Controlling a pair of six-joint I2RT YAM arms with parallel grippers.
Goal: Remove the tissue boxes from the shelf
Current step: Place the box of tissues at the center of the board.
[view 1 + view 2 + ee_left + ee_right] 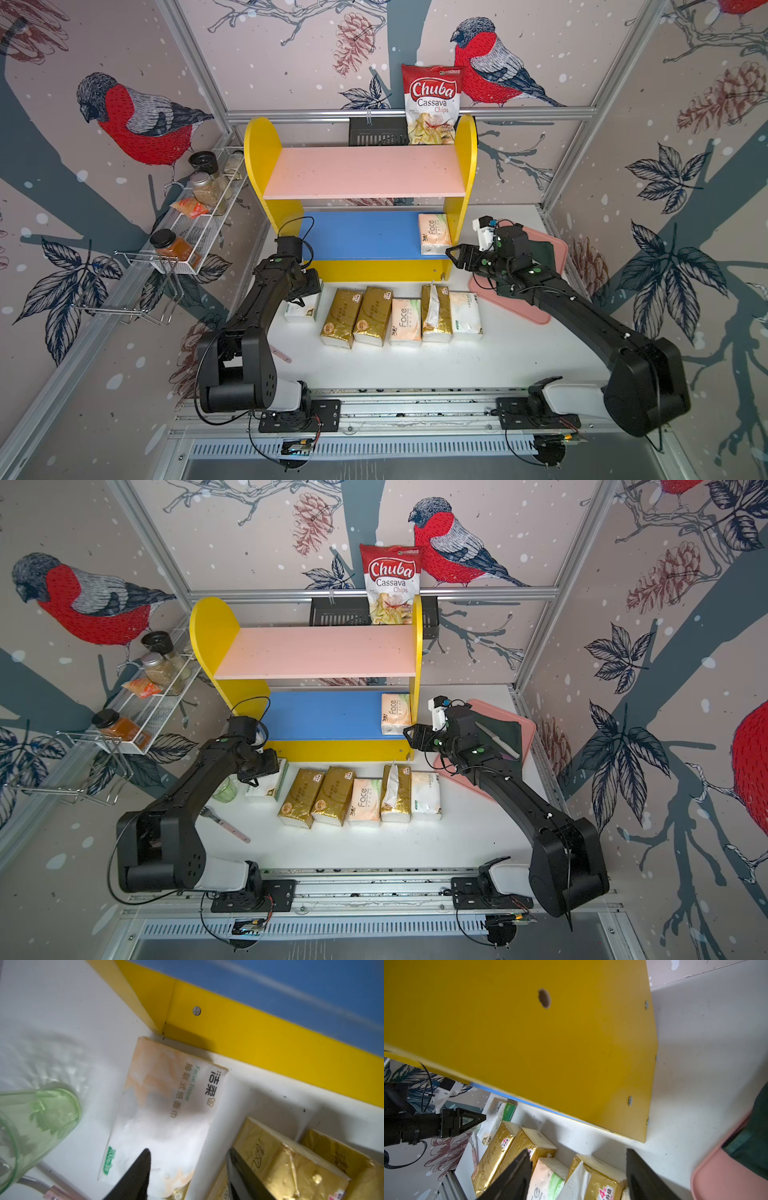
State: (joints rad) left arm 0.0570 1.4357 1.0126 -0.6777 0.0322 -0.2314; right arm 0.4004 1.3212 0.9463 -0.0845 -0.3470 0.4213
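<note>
The shelf point(465, 166) has a bare pink upper board. One peach "Face" tissue box point(434, 233) lies at the right end of its blue lower board point(361, 235). Several tissue boxes lie in a row on the white table in front of the shelf: gold point(341, 318), peach point(405, 322) and white point(466, 316). My left gripper point(189, 1169) is open just above the leftmost white box point(166, 1115), which rests on the table, not held. My right gripper point(578, 1167) is open and empty, level with the lower board beside the shelf's right yellow side point(529, 1043).
A green plastic cup point(31, 1126) stands left of the white box, with a pink-handled utensil point(226, 825) nearby. A pink tray point(552, 266) with a dark cloth sits under my right arm. A wire spice rack point(199, 216) hangs at left. A Chuba bag point(432, 104) stands behind the shelf.
</note>
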